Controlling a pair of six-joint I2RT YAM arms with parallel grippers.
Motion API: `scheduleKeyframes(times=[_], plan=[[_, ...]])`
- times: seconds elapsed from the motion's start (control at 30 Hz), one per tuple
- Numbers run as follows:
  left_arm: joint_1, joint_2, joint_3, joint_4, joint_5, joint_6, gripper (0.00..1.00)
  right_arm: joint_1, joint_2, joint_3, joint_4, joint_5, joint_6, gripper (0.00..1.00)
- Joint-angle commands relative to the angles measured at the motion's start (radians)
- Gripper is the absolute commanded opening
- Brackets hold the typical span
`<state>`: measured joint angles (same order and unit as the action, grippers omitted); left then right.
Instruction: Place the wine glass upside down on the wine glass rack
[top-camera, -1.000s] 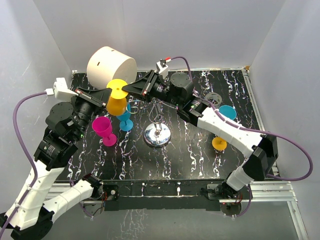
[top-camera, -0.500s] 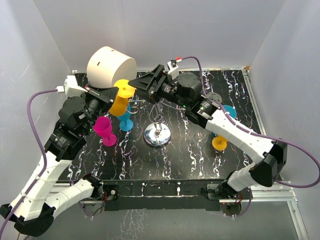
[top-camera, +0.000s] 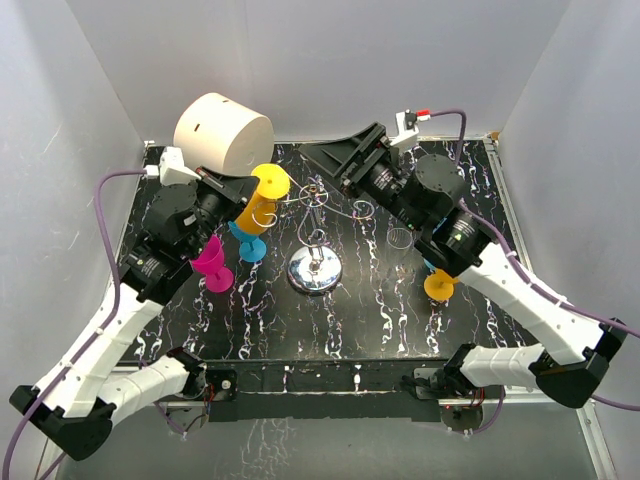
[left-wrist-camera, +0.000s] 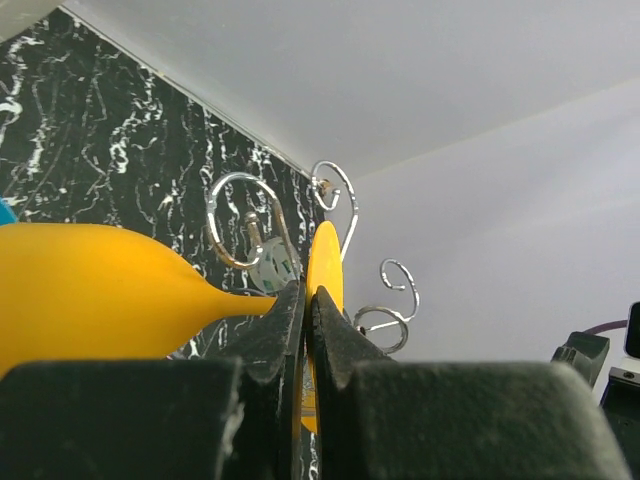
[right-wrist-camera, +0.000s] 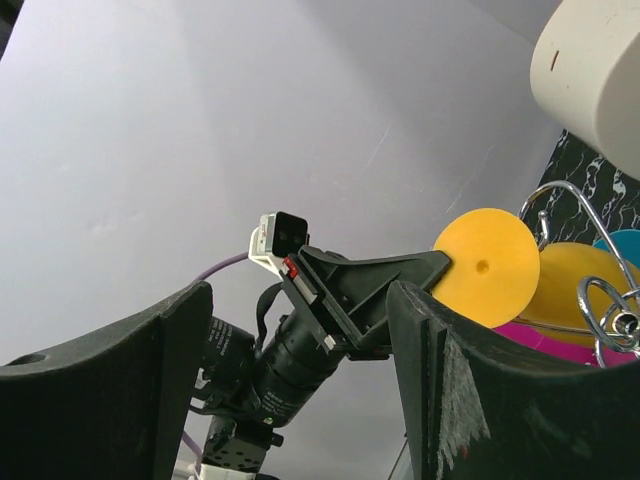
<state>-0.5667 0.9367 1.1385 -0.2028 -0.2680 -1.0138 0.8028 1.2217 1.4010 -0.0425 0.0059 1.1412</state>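
Observation:
The yellow wine glass (top-camera: 255, 210) is tilted with its round foot (top-camera: 271, 182) uppermost, at the left curled arms of the wine glass rack (top-camera: 317, 215). My left gripper (top-camera: 249, 189) is shut on the rim of its foot. In the left wrist view the bowl (left-wrist-camera: 90, 290) lies left of the fingers (left-wrist-camera: 275, 330), the foot (left-wrist-camera: 326, 262) edge-on between them, with rack spirals (left-wrist-camera: 236, 215) behind. My right gripper (top-camera: 306, 151) hangs open behind the rack, holding nothing. The right wrist view looks between its fingers (right-wrist-camera: 175, 350) at the foot (right-wrist-camera: 487, 265).
A big cream cylinder (top-camera: 222, 132) lies at the back left. A pink glass (top-camera: 210, 262) and a blue one (top-camera: 250, 240) stand left of the rack's chrome base (top-camera: 315, 271). A clear glass (top-camera: 400, 240), a blue glass (top-camera: 456, 224) and an orange one (top-camera: 438, 287) stand on the right.
My right gripper has opened, let go of the yellow glass and drawn back to the right. My left arm has carried the glass rightward to the rack's left arms.

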Motion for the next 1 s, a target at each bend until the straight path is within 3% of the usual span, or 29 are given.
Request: scheduleKeyframes(times=[0.0, 0.37, 0.7, 0.97], plan=[[0.002, 0.011, 0.000, 0.106, 0.070, -0.003, 0.00, -0.004, -0.049, -0.035, 0.024, 0.045, -0.078, 0.69], [0.038, 0.093, -0.013, 0.206, 0.125, -0.028, 0.00, -0.004, -0.109, -0.063, 0.019, 0.059, -0.108, 0.69], [0.274, 0.148, -0.102, 0.403, 0.421, -0.195, 0.00, -0.002, -0.105, -0.060, 0.076, -0.010, -0.153, 0.67], [0.292, 0.126, -0.110, 0.378, 0.413, -0.178, 0.00, -0.002, -0.098, -0.067, 0.089, -0.022, -0.155, 0.67]])
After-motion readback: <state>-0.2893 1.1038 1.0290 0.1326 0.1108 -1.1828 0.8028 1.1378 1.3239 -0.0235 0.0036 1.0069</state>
